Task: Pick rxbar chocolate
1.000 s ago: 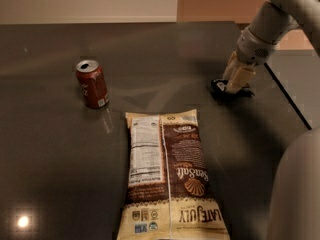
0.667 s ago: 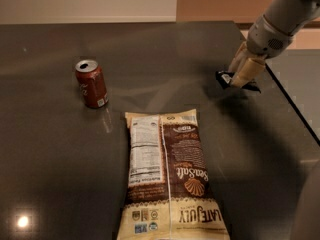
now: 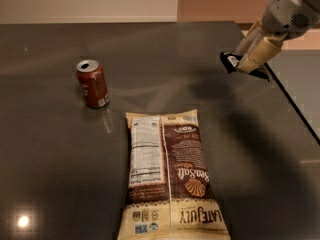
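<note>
My gripper [image 3: 246, 60] is at the upper right, raised above the dark table [image 3: 50, 149]. Its cream fingers [image 3: 260, 51] are shut on the rxbar chocolate [image 3: 231, 61], a small flat bar in a black wrapper with a little white patch. The bar hangs in the air between the fingers, both ends sticking out; the middle is hidden behind the fingers. Its shadow falls on the table below.
A red soda can [image 3: 93, 83] stands upright at the left. A large brown-and-cream chip bag [image 3: 170, 176] lies flat in the middle foreground. The table's right edge [image 3: 295, 109] runs diagonally below the gripper.
My gripper has risen up and to the right with the black bar in it. The bar has left the table surface. The can and chip bag have not moved.
</note>
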### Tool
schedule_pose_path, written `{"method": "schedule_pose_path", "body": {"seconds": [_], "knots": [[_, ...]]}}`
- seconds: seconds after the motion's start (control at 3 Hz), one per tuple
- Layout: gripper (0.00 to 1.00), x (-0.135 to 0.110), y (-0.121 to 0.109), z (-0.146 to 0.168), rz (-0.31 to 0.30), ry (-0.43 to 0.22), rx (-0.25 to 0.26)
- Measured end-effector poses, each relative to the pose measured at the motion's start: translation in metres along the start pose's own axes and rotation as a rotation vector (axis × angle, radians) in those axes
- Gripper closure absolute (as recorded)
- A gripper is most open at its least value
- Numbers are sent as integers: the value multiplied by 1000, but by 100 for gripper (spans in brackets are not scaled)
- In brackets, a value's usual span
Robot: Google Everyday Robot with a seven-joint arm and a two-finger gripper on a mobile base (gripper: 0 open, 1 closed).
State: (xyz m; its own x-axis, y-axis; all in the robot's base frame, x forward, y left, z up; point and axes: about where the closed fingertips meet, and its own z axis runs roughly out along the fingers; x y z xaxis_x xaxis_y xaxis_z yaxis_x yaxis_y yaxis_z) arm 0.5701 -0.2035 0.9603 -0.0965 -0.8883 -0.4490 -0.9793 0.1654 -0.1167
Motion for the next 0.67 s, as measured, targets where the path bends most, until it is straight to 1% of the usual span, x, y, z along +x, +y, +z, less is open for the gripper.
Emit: {"method": "schedule_pose_path", "body": {"seconds": [0.33,0.67], "knots": [[100,-20,-2,-22,-16,-54,44],[100,-23,-8,-20,-17,-64,63]]}}
